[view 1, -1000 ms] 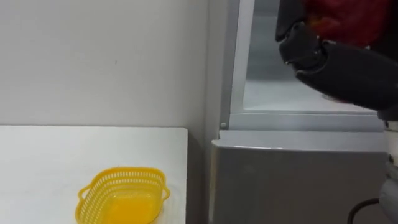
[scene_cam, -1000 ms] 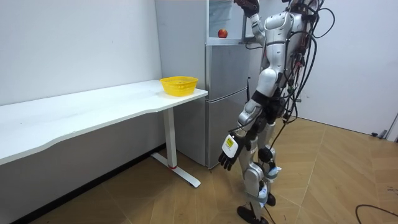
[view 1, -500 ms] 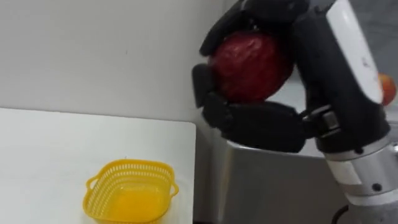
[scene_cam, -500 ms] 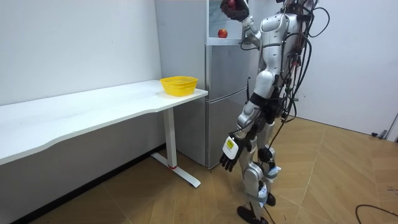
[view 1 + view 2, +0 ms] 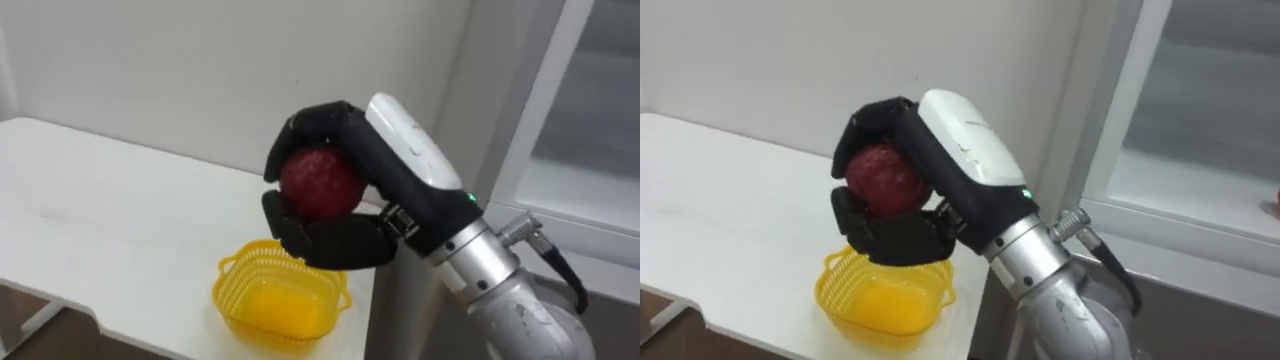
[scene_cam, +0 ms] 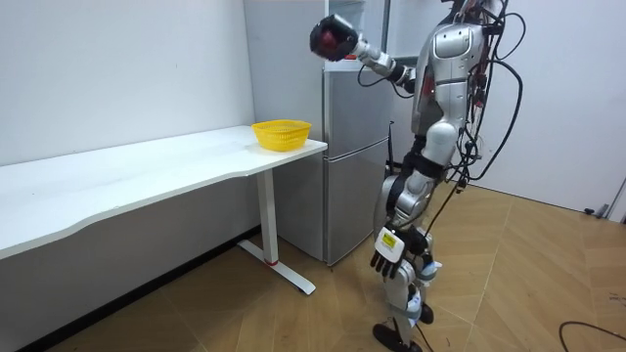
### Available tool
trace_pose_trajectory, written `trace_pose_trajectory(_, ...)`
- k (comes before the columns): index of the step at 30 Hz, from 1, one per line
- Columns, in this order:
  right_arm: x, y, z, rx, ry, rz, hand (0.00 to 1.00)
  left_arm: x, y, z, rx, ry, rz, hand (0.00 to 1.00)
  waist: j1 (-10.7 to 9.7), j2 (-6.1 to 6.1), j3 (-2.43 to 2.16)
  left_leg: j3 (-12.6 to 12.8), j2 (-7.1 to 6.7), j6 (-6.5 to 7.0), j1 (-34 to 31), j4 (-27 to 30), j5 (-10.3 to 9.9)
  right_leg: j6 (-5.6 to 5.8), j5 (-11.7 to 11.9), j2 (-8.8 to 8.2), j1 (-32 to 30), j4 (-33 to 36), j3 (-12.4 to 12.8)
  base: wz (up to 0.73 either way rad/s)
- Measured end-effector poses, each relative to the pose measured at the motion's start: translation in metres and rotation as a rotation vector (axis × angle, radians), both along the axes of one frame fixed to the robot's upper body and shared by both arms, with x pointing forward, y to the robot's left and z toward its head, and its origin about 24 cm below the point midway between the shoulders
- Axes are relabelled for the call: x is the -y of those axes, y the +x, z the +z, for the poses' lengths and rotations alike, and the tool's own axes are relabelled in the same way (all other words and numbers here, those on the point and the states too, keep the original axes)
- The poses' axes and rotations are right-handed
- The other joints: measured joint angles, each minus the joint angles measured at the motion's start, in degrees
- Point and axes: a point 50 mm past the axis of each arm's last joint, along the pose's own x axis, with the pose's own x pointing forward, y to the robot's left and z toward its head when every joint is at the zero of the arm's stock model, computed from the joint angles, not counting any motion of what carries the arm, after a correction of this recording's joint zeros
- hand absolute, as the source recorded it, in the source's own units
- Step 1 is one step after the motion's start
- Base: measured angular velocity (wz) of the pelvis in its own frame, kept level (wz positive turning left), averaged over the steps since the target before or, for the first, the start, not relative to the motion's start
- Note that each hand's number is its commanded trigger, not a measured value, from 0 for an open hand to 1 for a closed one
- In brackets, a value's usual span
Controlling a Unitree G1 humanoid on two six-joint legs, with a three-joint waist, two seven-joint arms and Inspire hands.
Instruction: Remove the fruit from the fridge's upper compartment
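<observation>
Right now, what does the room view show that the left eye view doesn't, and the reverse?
Room view adds: the left hand hanging open by the leg, the table's legs, the wooden floor. Left eye view adds: fingers curled round the red apple, the yellow basket's mesh. Shared: the right hand raised with the apple, the basket on the white table.

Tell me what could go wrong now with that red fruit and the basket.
1. The right hand holds the red fruit high above the table. In the room view it looks short of the yellow basket, so an early release could miss it.
2. Dropped from that height, the fruit may bounce out or tip the basket.
</observation>
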Motion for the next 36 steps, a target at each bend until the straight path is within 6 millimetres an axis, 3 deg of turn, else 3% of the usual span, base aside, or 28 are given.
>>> trace_pose_trajectory(3,0.000,0.012,-0.024,-0.110,-0.054,-0.029,1.00,-0.001,-0.002,0.000,-0.007,0.003,-0.006,0.00,1.27,-0.63,0.17,-0.89,-0.21,0.05,-0.10,0.28,0.06,0.17,-0.11,-0.19,0.21,0.00,-0.68,0.14)
trace_pose_trajectory(8,0.003,0.022,-0.049,-0.221,-0.112,-0.071,1.00,-0.009,-0.004,0.002,-0.022,0.015,-0.007,0.00,2.97,-2.60,-0.01,-2.09,-0.28,0.04,-0.93,0.39,0.09,0.24,-0.15,-0.65,-0.42,-0.03,-2.28,0.12)
trace_pose_trajectory(12,0.003,0.026,-0.065,-0.275,-0.146,-0.087,1.00,-0.014,-0.007,0.003,-0.041,0.025,-0.003,0.00,4.41,-3.59,0.46,-2.52,-0.53,0.13,-1.04,0.37,0.14,0.43,-0.26,-0.94,-0.18,-0.13,-3.40,0.09)
trace_pose_trajectory(15,0.007,0.031,-0.081,-0.331,-0.175,-0.118,1.00,-0.019,-0.008,0.005,-0.058,0.043,-0.009,0.00,4.56,-4.51,0.26,-3.51,-0.70,0.19,-1.84,0.41,0.17,0.45,-0.27,-1.10,-0.24,-0.09,-5.08,0.19)
trace_pose_trajectory(19,0.019,0.038,-0.101,-0.416,-0.210,-0.191,1.00,-0.021,-0.008,0.005,-0.073,0.057,-0.005,0.00,6.01,-4.75,0.26,-4.05,-0.75,0.20,-2.09,0.35,0.18,0.47,-0.29,-1.10,-0.34,-0.08,-5.38,0.06)
trace_pose_trajectory(26,0.026,0.041,-0.112,-0.458,-0.220,-0.235,1.00,-0.026,-0.007,0.007,-0.076,0.072,-0.004,0.00,6.29,-5.21,0.15,-4.16,-0.75,0.10,-3.34,0.53,0.30,0.47,-0.29,-1.08,-1.57,-0.07,-5.32,0.00)
trace_pose_trajectory(29,0.027,0.041,-0.113,-0.458,-0.219,-0.241,1.00,-0.027,-0.005,0.007,-0.066,0.072,0.001,0.00,6.30,-5.56,0.34,-4.18,-0.78,0.09,-3.77,1.24,0.31,0.47,-0.28,-1.09,-1.95,-0.08,-5.27,0.00)
trace_pose_trajectory(30,0.028,0.043,-0.114,-0.461,-0.220,-0.248,1.00,-0.027,-0.003,0.007,-0.062,0.072,-0.001,0.00,6.33,-5.69,0.62,-4.18,-0.79,0.09,-3.81,1.34,0.31,0.46,-0.28,-1.07,-1.92,-0.08,-5.26,0.00)
trace_pose_trajectory(36,0.038,0.047,-0.119,-0.477,-0.235,-0.290,1.00,-0.027,-0.004,0.007,-0.067,0.057,-0.003,0.00,6.44,-6.11,0.75,-4.18,-1.04,0.12,-4.66,1.48,0.29,0.47,-0.28,-0.98,-2.26,-0.13,-5.16,0.01)
